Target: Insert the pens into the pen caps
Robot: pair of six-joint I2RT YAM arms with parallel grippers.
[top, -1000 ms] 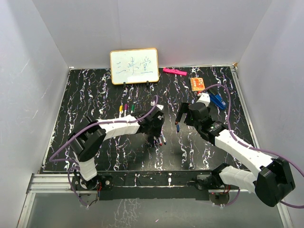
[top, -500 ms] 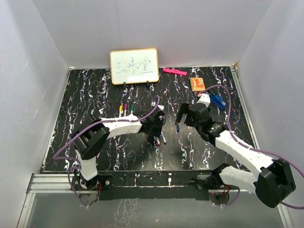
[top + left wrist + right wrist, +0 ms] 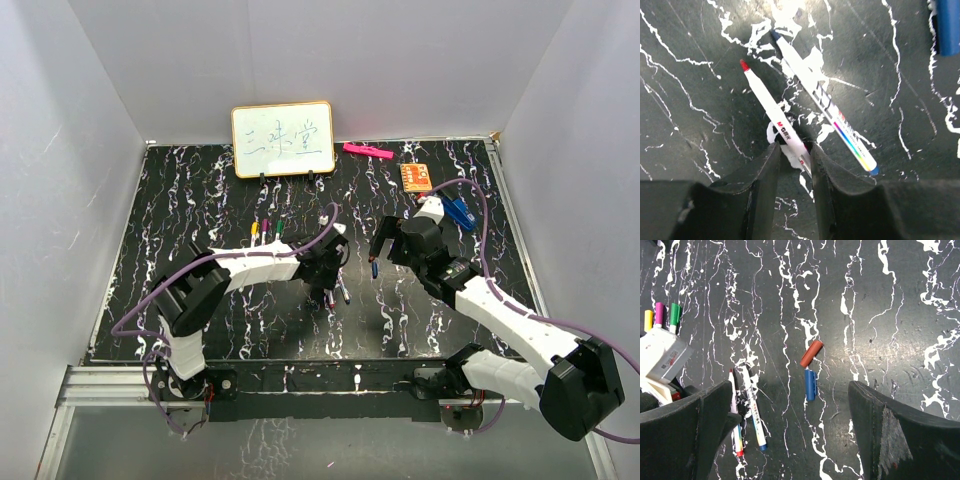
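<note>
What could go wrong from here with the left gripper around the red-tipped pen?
1. The left gripper straddles the red-tipped pen well back from its tip, and the pen lies skewed between the fingers, so it could twist or droop when lifted.
2. The blue-tipped pen lies close beside it, so the gripper may nudge it.
3. The red cap and blue cap lie nearly touching below the open right gripper, which might catch both.
</note>
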